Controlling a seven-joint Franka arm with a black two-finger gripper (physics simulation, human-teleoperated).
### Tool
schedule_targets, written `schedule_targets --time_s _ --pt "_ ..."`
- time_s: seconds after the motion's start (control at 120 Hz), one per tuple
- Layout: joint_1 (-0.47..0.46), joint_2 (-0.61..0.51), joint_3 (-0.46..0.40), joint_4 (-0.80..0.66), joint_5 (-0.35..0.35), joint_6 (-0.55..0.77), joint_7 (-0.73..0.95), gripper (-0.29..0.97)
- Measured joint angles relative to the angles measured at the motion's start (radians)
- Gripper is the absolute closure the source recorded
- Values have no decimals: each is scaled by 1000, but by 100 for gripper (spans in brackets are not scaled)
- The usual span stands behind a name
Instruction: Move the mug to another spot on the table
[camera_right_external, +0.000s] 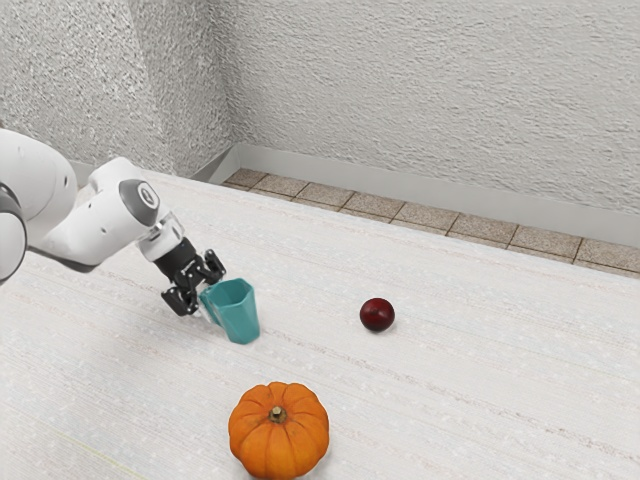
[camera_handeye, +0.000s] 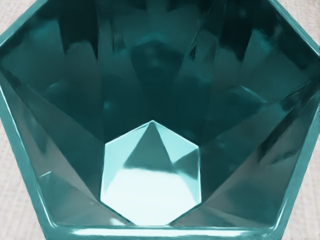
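A teal faceted mug (camera_right_external: 235, 312) stands left of the table's middle, leaning slightly. My black gripper (camera_right_external: 203, 294) comes in from the exterior view's left and sits at the mug's left rim, with the fingers spread open. In the wrist view I look straight down into the mug (camera_handeye: 150, 100), its pale hexagonal bottom directly under the hand.
An orange pumpkin (camera_right_external: 278, 430) sits near the front edge, below the mug. A dark red apple (camera_right_external: 377, 314) lies to the mug's right. The pale wooden table (camera_right_external: 480, 400) reaches back to a tiled floor strip and grey walls.
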Motion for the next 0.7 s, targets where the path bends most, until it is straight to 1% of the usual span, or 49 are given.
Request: schedule_targets --time_s 0.133,0.2,0.25,0.342,0.375,0.417,0.483,0.533,0.592,0.7 --pt "0 -19 2 3 29 1 -1 11" --pt "-5 -78 9 1 66 6 -6 8" --pt "-16 -152 18 -4 131 9 -21 6" --pt "-58 -338 43 6 306 -22 -83 4" --pt "-70 -377 47 41 359 -47 -116 4" --pt "-86 -403 51 93 409 -80 -165 3" --pt "-109 -408 54 190 461 -143 -274 2" --pt "-118 -386 54 286 485 -215 -387 2" --pt "-106 -348 23 392 519 -303 -537 1" --pt "-126 -300 -44 451 571 -411 -800 1"
